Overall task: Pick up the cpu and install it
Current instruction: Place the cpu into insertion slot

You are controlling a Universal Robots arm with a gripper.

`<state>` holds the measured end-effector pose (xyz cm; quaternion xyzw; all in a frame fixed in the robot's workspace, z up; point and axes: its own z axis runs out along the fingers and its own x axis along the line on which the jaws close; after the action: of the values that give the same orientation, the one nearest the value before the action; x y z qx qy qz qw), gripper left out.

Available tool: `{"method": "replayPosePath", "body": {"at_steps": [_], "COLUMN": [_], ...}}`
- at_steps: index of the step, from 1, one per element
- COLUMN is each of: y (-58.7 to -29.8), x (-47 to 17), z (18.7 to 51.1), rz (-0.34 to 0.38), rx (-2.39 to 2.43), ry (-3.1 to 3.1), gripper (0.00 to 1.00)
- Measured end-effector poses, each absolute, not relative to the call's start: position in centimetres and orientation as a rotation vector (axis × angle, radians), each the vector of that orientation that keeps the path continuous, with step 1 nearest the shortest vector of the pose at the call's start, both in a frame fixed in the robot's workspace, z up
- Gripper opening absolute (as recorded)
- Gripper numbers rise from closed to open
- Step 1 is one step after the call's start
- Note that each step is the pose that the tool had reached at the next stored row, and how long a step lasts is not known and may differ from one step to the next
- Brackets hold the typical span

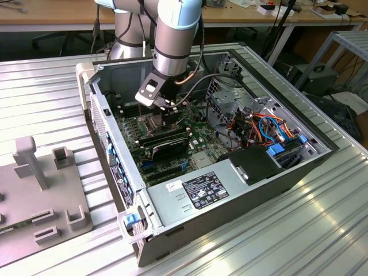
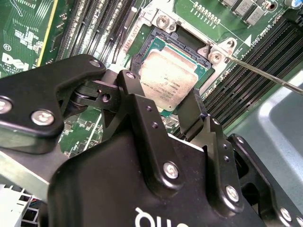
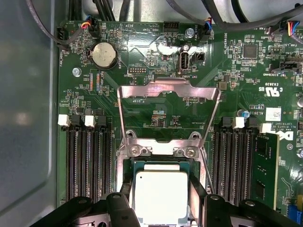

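- The black two-finger gripper [image 2: 162,92] is closing on the small flat square cpu [image 2: 168,75] with its dull silver-grey metal top. One of the fingers [image 2: 191,111] is pressing on each of two opposite edges.
- In the first wrist view the cpu [image 3: 161,194] is sitting between the fingers inside the dark square socket [image 3: 129,177]. It looks level; I cannot tell whether it is fully down.
- Judged step: placing the chip in the socket, with the pick-up already done.
- This step is calling for the chip to stay square to the socket walls, untilted and under light force. The green rim leaves little play.
- The shiny stamped-steel load frame [image 3: 168,92] is standing hinged open, so it is not clamping the chip yet.
- A thin bright wire lever rod [image 2: 265,75] is lying beside the socket.
- The glossy green motherboard [image 3: 142,61] is carrying rows of long black ribbed memory slots [image 3: 87,161] on both sides of the socket.
- A round silver coin cell [image 3: 103,54] is sitting beyond the frame.
- In the upper middle of the exterior view, the grey and pale-blue arm [image 1: 172,34] is reaching down into the open grey sheet-metal computer case [image 1: 299,172], with the gripper [image 1: 171,118] low over the board.
- The case is lying on a ribbed aluminium table [image 1: 46,86].
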<state>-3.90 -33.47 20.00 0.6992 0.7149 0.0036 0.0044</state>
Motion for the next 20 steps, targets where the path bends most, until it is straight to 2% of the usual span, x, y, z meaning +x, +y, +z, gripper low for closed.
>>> {"method": "replayPosePath", "body": {"at_steps": [20], "y": [-33.48], "x": [-4.02], "z": [19.57], "rz": [0.011], "rx": [2.191], "ry": [2.24], "gripper": [0.55]}}
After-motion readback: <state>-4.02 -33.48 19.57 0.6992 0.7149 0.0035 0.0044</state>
